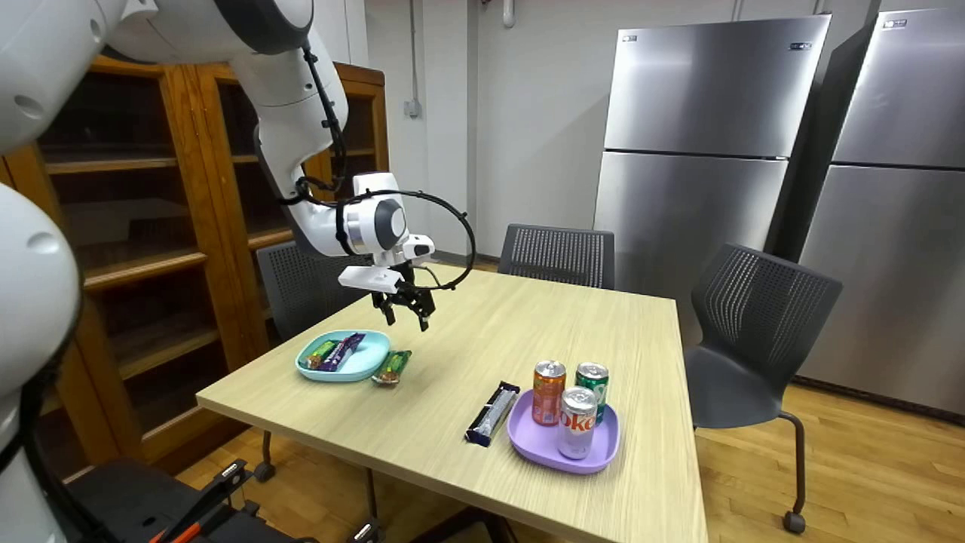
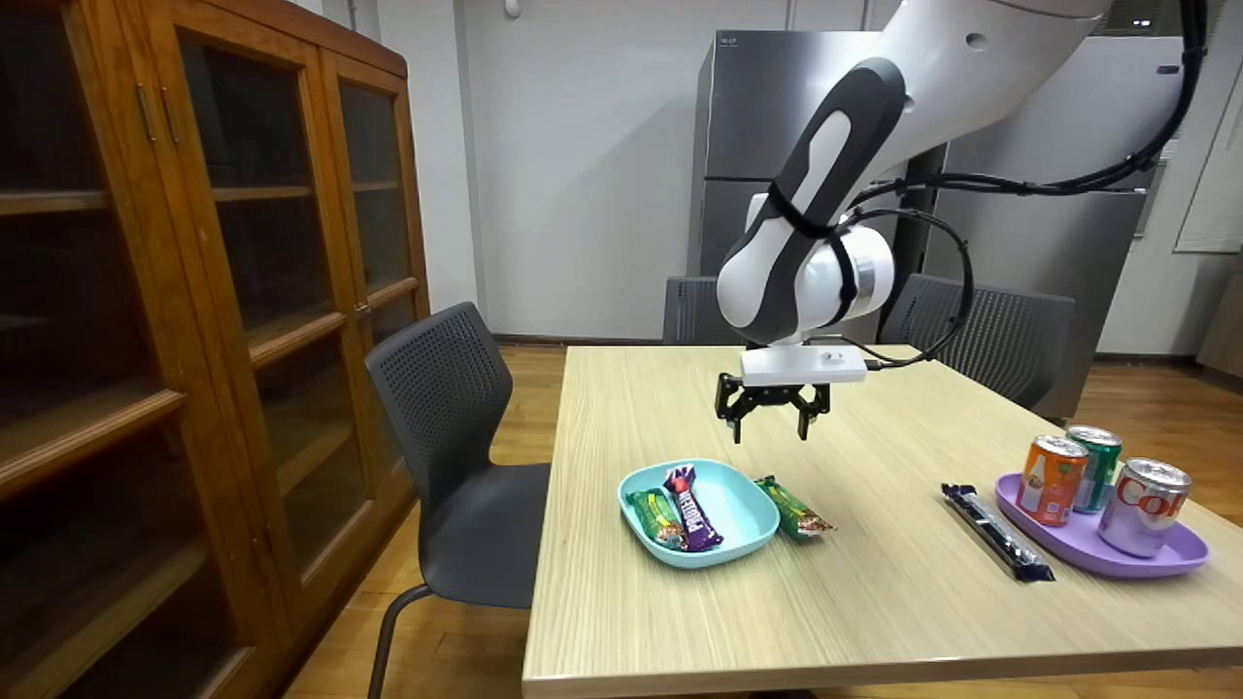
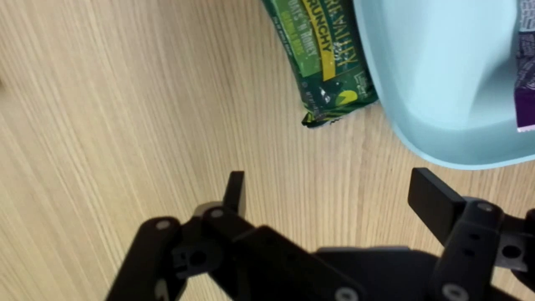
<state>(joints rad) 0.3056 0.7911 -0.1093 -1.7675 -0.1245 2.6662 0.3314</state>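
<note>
And the gripper (image 2: pixel 770 431) hangs above the tabletop (image 2: pixel 641 413), fingers (image 3: pixel 434 200) spread wide! Nearest to it lies a green granola bar (image 2: pixel 794 510), just beside the blue tray (image 2: pixel 735 505), on the table's left side in both exterior views. Inside that tray: a green-wrapped bar (image 2: pixel 657 518) and a purple bar (image 2: pixel 691 512). Over by the right edge, a purple tray (image 2: pixel 1074 549) carries three cans (image 1: pixel 577 424), a dark bar (image 2: pixel 997 533) alongside.

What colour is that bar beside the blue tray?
The bar is mostly green with yellow, clearest in the wrist view.
</note>
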